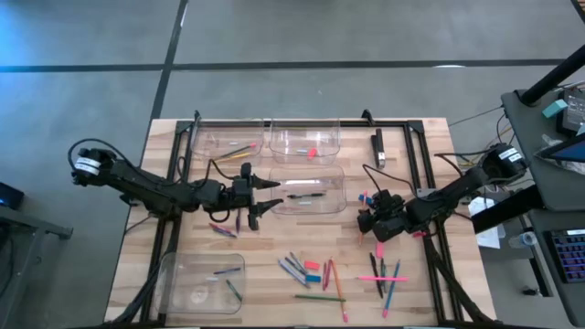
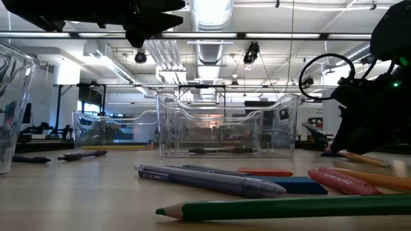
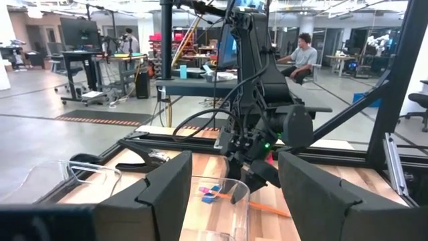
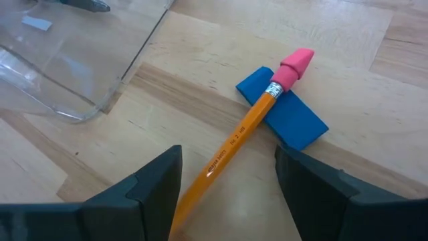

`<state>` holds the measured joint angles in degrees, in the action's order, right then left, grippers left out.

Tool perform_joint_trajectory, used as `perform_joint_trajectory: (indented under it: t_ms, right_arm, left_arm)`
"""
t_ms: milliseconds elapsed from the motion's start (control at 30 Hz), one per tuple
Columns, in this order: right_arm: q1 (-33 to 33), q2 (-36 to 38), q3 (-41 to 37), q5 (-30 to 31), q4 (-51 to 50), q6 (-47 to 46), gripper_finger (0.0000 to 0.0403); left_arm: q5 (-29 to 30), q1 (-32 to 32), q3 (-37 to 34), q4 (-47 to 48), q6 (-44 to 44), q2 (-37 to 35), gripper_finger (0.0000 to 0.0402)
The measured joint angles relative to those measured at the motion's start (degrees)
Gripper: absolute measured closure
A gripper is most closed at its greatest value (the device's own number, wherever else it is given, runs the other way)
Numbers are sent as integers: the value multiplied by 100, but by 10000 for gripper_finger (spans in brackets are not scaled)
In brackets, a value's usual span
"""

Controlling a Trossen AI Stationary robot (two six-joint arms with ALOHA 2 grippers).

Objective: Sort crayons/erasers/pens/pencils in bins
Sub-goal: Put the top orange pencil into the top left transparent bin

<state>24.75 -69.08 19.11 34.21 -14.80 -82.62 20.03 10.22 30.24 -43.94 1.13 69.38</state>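
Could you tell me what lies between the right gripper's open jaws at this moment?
In the right wrist view, an orange pencil runs up between the right gripper jaws, its pink-capped end resting across a blue eraser on the bare wood table.

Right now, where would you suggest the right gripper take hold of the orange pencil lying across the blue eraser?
Probably mid-shaft, from above. The orange pencil rests its pink-tipped end on the blue eraser, so that end is raised; the bare shaft lies between the open right gripper fingers.
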Motion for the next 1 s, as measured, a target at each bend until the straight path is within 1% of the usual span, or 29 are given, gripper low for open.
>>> perform_joint_trajectory:
  t_ms: [100,200,533,667,833,1000]
  right_arm:
    - [2,33,-2,-34,-16,16,176]
    - [2,35,-2,-49,-73,12,195]
    - [7,35,-2,-146,-145,-122,308]
    - [7,37,-4,-160,-142,-239,345]
    - [11,110,-11,-178,-202,-250,372]
    - [14,512,-13,-320,-500,-163,380]
  left_arm:
    - [0,0,-8,-4,4,0,195]
    - [1,0,-23,-5,7,0,195]
    - [38,0,-66,-7,8,0,195]
    - [42,0,-66,-8,7,0,195]
    - [42,0,-66,-6,4,0,195]
    - [42,0,-69,-2,4,-2,194]
